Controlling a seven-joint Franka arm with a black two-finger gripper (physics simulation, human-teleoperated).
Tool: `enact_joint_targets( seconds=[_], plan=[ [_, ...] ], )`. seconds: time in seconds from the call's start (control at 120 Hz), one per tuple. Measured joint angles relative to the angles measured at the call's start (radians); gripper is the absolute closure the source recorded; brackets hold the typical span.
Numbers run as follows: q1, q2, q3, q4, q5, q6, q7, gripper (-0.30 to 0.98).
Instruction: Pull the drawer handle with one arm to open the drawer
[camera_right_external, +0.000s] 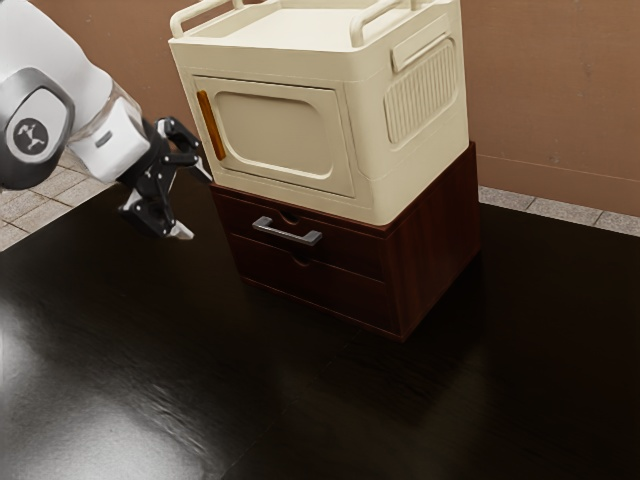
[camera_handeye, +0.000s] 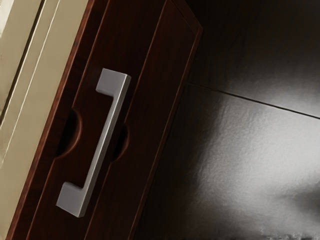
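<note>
Silver handle (camera_right_external: 286, 232) sits on the closed upper drawer (camera_right_external: 350, 246), to the exterior view's right of the released pincer (camera_right_external: 192, 200), a gap between them. Cream cabinet (camera_right_external: 282, 135) rests above the drawer; black tabletop (camera_right_external: 150, 330) stretches wide on the near side, beyond the drawer chest's lower edge (camera_right_external: 320, 310).

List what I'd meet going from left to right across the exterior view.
Round logo on the arm → end effector → silver drawer handle → ridged side panel of the cream cabinet.
</note>
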Motion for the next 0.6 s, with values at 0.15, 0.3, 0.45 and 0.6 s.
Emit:
enact_joint_targets(
  seconds=[0.15,0.3,0.45,0.6],
  plan=[
    [0.001,0.035,0.001,-0.004,0.021,0.100,0.077,0.11],
    [0.001,0.041,0.002,-0.019,0.040,0.178,0.136,0.18],
    [0.002,0.050,0.002,-0.045,0.066,0.254,0.177,0.17],
    [0.002,0.052,0.019,-0.056,0.097,0.306,0.207,0.21]
  ],
)
